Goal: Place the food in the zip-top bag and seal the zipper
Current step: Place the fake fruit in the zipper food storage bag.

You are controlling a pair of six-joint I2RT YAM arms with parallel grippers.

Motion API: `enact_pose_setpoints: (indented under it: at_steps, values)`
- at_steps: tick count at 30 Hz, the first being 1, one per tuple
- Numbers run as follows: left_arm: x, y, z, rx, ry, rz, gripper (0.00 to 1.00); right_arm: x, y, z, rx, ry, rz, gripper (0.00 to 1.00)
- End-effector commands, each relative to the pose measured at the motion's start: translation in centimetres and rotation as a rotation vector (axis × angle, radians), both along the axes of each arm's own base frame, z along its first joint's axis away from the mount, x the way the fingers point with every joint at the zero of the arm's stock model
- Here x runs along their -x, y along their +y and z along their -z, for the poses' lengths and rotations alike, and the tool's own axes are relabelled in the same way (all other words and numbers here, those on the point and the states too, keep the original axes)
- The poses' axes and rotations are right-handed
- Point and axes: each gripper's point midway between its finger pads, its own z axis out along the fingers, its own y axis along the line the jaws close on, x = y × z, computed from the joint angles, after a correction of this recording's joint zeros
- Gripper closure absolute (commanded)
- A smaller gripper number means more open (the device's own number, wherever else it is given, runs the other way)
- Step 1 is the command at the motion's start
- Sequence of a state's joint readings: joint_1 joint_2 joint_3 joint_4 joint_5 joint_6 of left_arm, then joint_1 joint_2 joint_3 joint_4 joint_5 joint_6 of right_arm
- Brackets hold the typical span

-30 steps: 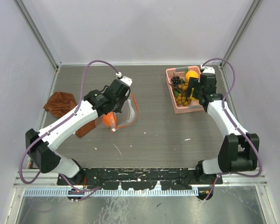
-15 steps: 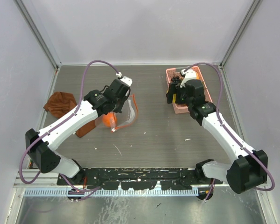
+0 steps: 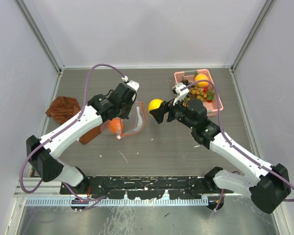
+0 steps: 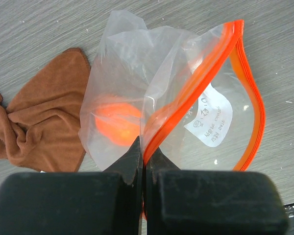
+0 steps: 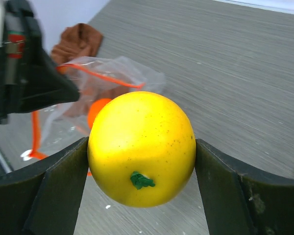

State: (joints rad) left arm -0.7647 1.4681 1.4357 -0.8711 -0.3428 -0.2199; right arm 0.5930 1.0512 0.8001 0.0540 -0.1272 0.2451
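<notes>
My left gripper is shut on the orange-red zipper of the clear zip-top bag and holds its mouth open, facing right. One orange fruit lies inside the bag; it also shows in the top view. My right gripper is shut on a yellow fruit and holds it above the table just right of the bag's mouth. An orange fruit, tan berries and dark grapes lie in the pink basket.
A brown cloth lies crumpled left of the bag, partly under the left arm. The pink basket stands at the back right near the wall. White specks mark the table in front of the bag.
My right arm has swung left from the pink basket with the yellow fruit in its gripper and now hangs beside the bag's mouth. The left arm and bag have not moved.
</notes>
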Motion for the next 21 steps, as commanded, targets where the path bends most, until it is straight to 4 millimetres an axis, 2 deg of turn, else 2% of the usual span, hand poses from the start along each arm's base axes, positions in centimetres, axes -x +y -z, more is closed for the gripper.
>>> enact_pose_setpoints:
  at_steps: [1, 5, 9, 15, 21]
  values:
    - [-0.3, -0.7, -2.7, 0.087, -0.062, 0.009, 1.0, 2.0, 3.4, -5.0, -0.168, -0.162, -0.138, 0.44]
    - [-0.2, -0.7, -2.9, 0.093, -0.065, 0.013, 1.0, 4.0, 5.8, -5.0, -0.22, -0.196, -0.235, 0.44]
    - [0.0, -1.1, -2.9, 0.111, -0.054, 0.028, 1.0, 4.8, 7.4, -4.3, -0.241, -0.226, -0.281, 0.44]
    - [0.4, -1.4, -3.0, 0.13, -0.045, 0.044, 1.0, 4.9, 9.3, -2.4, -0.242, -0.226, -0.322, 0.44]
    - [0.5, -1.4, -3.3, 0.141, -0.046, 0.051, 1.0, 3.8, 10.9, 0.0, -0.211, -0.187, -0.32, 0.44]
